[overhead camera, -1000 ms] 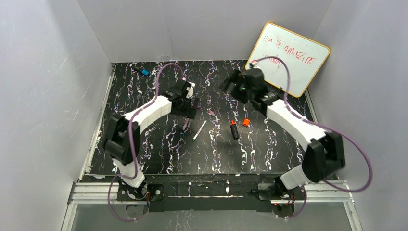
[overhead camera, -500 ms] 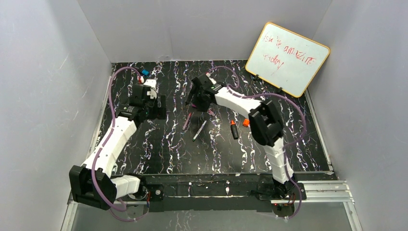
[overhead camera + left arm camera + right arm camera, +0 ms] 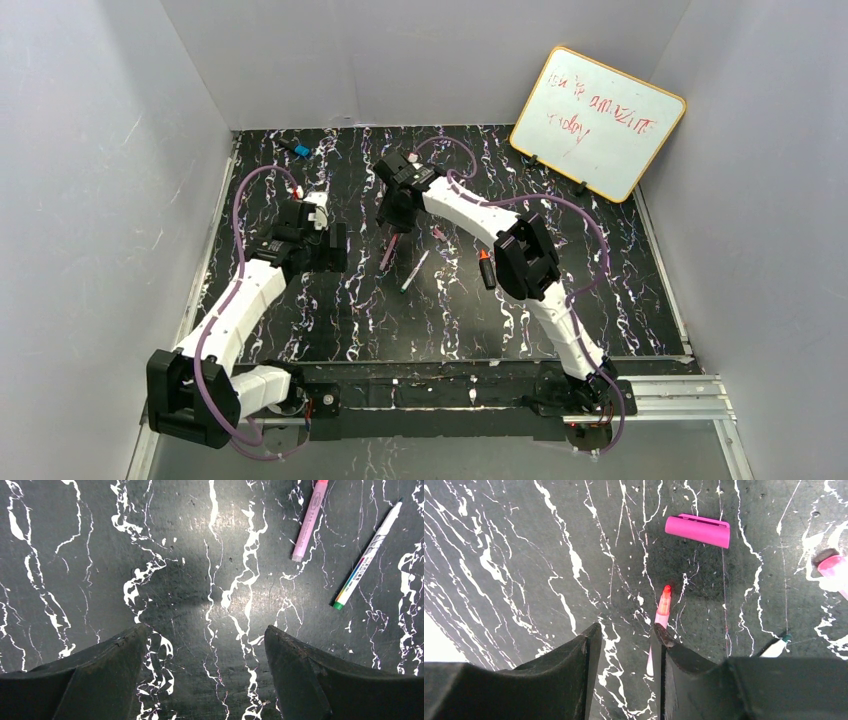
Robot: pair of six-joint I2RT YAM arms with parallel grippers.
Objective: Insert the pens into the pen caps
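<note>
Though tiny from above, white pen shows green end close-up.

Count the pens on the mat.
4: pink pen at the right fingers, white pen just beside it, black marker against the right arm, blue-capped marker at the back left. The arms could hide more.

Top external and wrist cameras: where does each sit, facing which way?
Top external: above and behind the bases, looking down at the table; left arm and right arm in full.
Left wrist: on the left arm, facing down past the open left gripper; pink pen, white pen upper right.
Right wrist: on the right arm, facing down; right gripper alongside the pink pen, magenta cap beyond.
All three show the pink pen.
</note>
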